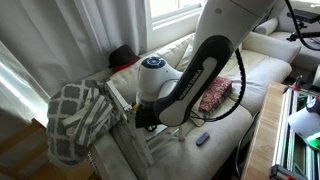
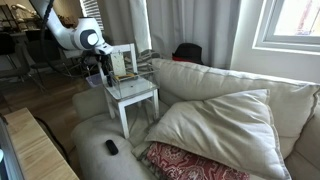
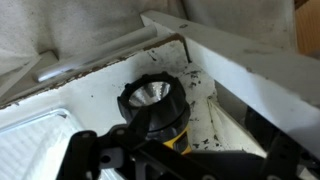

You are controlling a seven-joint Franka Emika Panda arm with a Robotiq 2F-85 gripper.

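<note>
In an exterior view, a checkered blanket (image 1: 80, 115) is draped at 9 o'clock of the gripper (image 1: 146, 118), which is lowered over a white chair (image 1: 165, 147). A red patterned pillow (image 1: 215, 95) is seen at 3 o'clock. In the wrist view, a black round object (image 3: 152, 100), cup-like with a shiny inside and a yellow part beneath, is set on the chair seat, at 12 o'clock of the fingers (image 3: 85, 150). The jaws are spread wide apart and nothing is clamped; contact cannot be told.
</note>
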